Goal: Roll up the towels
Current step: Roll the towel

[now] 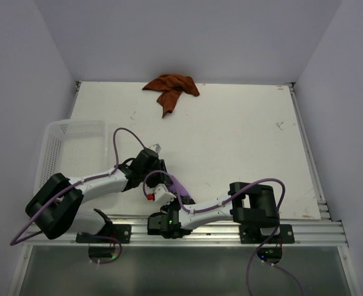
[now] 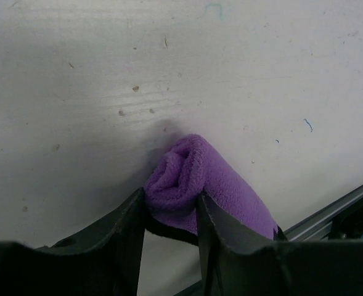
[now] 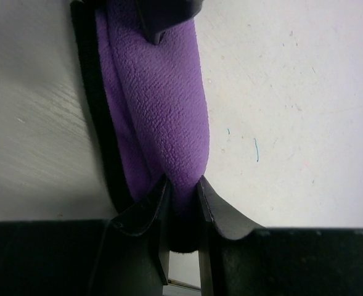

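Note:
The purple towel (image 2: 221, 179) lies rolled into a tight tube with dark edging, near the table's front edge between the two arms (image 1: 178, 188). My left gripper (image 2: 172, 200) is shut on one end of the roll, a finger pressed on each side. At the other end my right gripper (image 3: 181, 188) is shut on the purple towel (image 3: 163, 105), pinching its fleece between the fingertips. The left gripper's dark finger (image 3: 166, 18) shows at the roll's far end in the right wrist view. The rust orange towel (image 1: 172, 88) lies crumpled at the table's far edge, apart from both grippers.
A white perforated basket (image 1: 64, 139) stands at the table's left side beside the left arm. A metal rail (image 1: 230, 228) runs along the near edge, right in front of the roll. White walls close in the table on three sides.

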Controlling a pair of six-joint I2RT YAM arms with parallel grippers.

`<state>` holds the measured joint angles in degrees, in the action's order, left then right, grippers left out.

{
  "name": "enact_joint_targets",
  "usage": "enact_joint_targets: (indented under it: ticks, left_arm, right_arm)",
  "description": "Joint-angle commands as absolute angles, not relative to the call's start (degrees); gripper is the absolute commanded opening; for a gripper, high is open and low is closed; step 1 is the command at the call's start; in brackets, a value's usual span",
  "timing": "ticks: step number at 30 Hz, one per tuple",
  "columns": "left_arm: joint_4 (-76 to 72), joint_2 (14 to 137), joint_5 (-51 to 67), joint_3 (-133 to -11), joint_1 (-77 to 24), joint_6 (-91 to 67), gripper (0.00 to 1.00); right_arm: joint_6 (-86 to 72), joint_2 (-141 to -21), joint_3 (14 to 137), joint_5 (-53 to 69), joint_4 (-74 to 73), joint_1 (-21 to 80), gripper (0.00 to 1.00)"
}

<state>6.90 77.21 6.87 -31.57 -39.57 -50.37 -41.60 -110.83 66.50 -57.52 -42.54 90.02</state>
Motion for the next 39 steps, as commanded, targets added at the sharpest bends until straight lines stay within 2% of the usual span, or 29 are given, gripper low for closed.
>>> enact_joint_targets:
  ticks: [1, 6, 12, 15, 18, 25, 29, 35, 39]
  left_arm:
    - [5.4, 78.9, 3.8, -30.2, -40.3, -49.0, 0.38]
    - [3.4, 79.1, 1.3, -27.6, -40.3, -49.6, 0.24]
    - [-4.3, 76.7, -1.3, -21.3, -40.4, -52.5, 0.11]
    - [-9.0, 73.7, -4.1, -17.1, -40.9, -52.7, 0.06]
    - [-15.2, 71.7, -6.0, -13.8, -41.2, -51.9, 0.0]
    - [-26.2, 72.0, -7.4, -9.1, -42.9, -48.9, 0.0]
    - [-31.3, 73.3, -7.6, -7.1, -43.9, -48.1, 0.0]
    - [-37.9, 72.3, -7.5, -3.6, -44.9, -47.5, 0.0]
    - [-39.0, 72.1, -7.7, -2.8, -45.2, -46.9, 0.0]
  right_arm:
    - [-42.5, -110.2, 66.4, -57.4, -42.0, 90.4, 0.2]
    - [-42.8, -110.1, 66.2, -57.1, -42.0, 90.7, 0.23]
    - [-42.5, -106.9, 64.0, -54.1, -40.3, 91.3, 0.45]
    - [-41.8, -100.0, 59.4, -49.8, -33.7, 91.2, 0.56]
    - [-39.6, -91.9, 54.0, -43.8, -26.5, 90.6, 0.6]
    - [-36.6, -73.7, 43.5, -30.5, -13.0, 86.8, 0.65]
    - [-38.7, -66.3, 37.2, -19.6, -5.8, 76.6, 0.66]
    - [-39.4, -68.8, 35.9, -9.5, -3.8, 66.2, 0.66]
    - [-42.4, -72.9, 34.0, -3.7, 3.0, 63.3, 0.65]
